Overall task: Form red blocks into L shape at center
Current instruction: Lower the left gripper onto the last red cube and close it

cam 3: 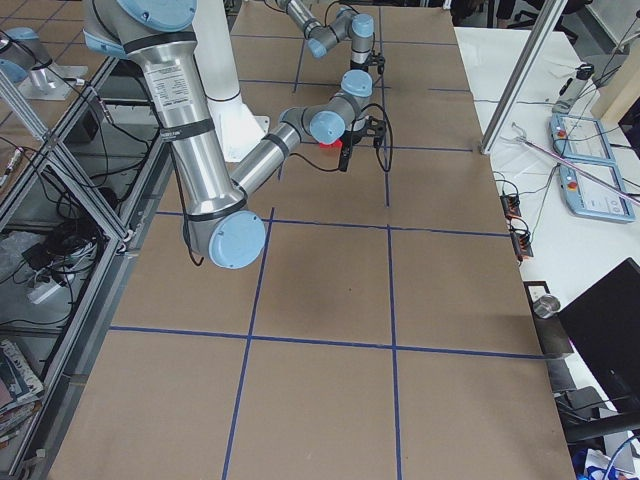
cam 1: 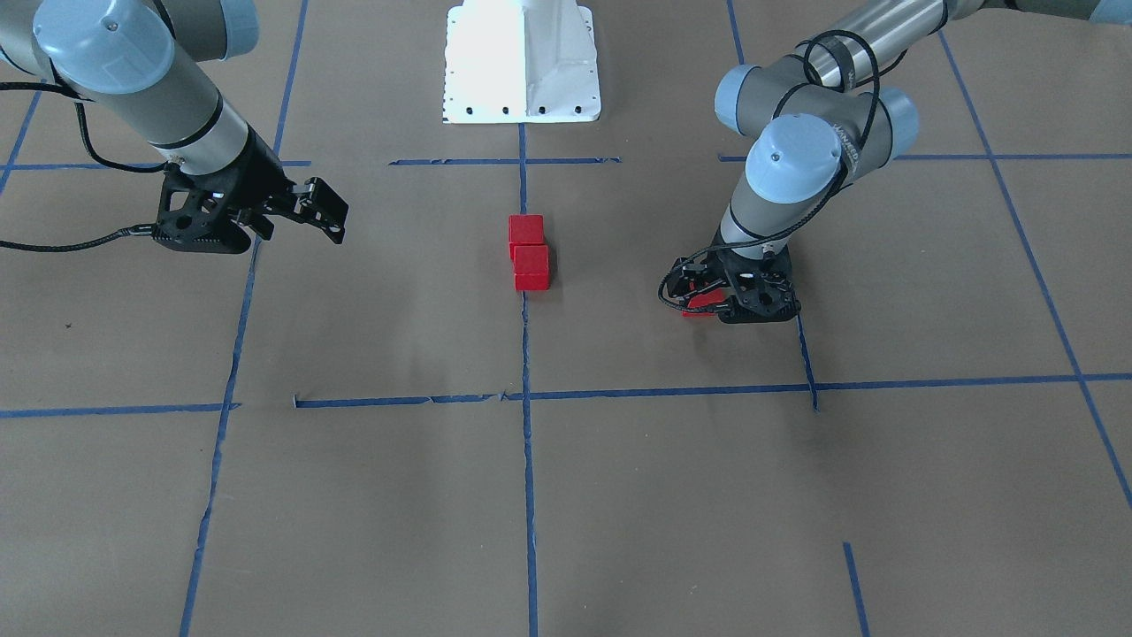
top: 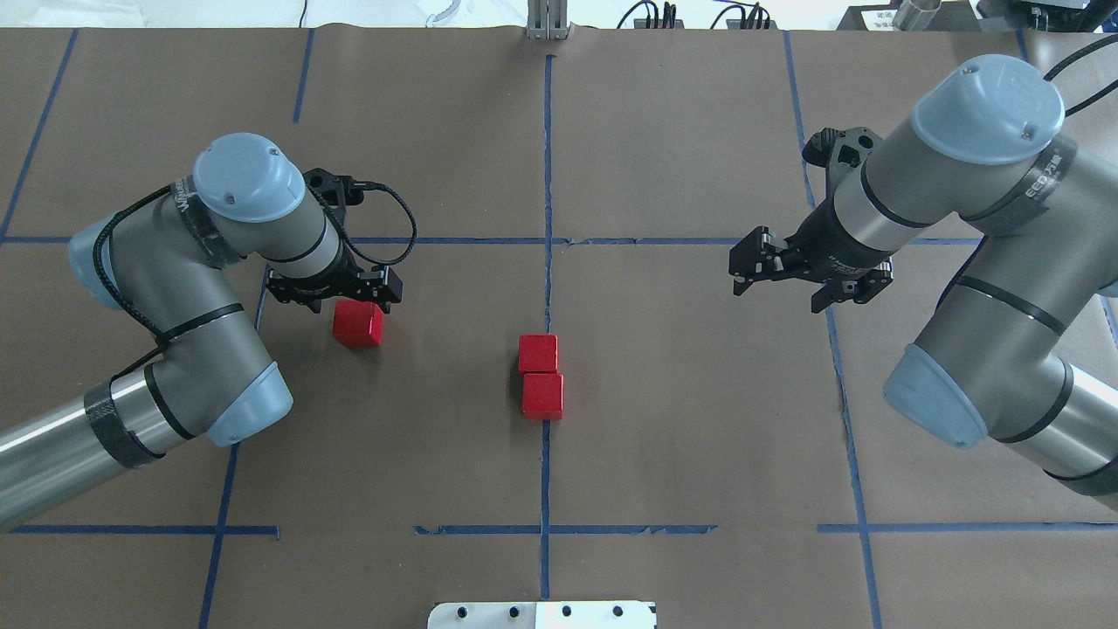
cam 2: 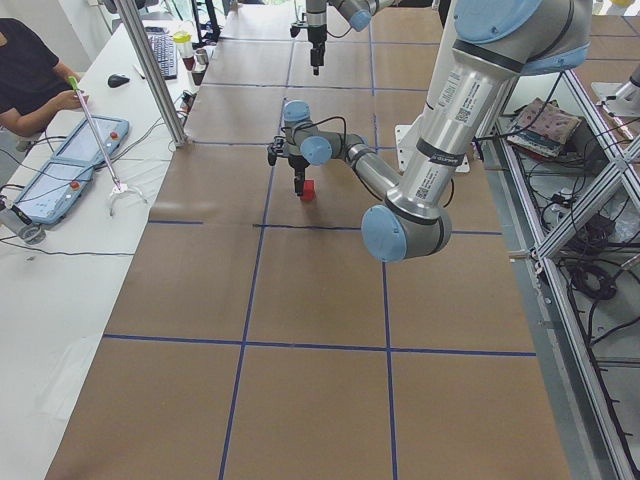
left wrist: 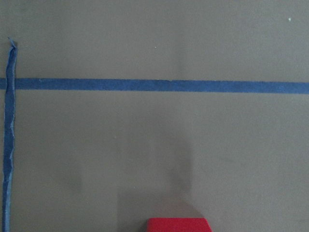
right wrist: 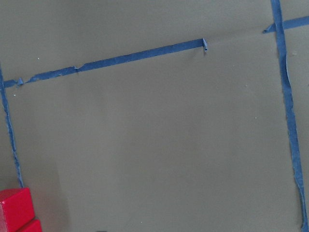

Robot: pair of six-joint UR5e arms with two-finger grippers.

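Observation:
Two red blocks [top: 538, 353] [top: 542, 395] lie touching in a short line on the centre blue tape line; they also show in the front view [cam 1: 526, 229] [cam 1: 531, 267] and at the right wrist view's lower left corner [right wrist: 14, 210]. My left gripper [top: 354, 306] points down to the left of centre and is open at the third red block [top: 357, 323], which rests on the table. That block peeks out under the gripper [cam 1: 718, 303] in the front view [cam 1: 701, 302] and at the left wrist view's bottom edge [left wrist: 178, 225]. My right gripper [top: 747, 262] is open, empty and raised, to the right of centre.
Brown paper with a grid of blue tape lines [top: 548, 175] covers the table. The white robot base [cam 1: 522, 62] stands at the near middle edge. An operator [cam 2: 30, 75] sits at a side table beyond the table's far edge.

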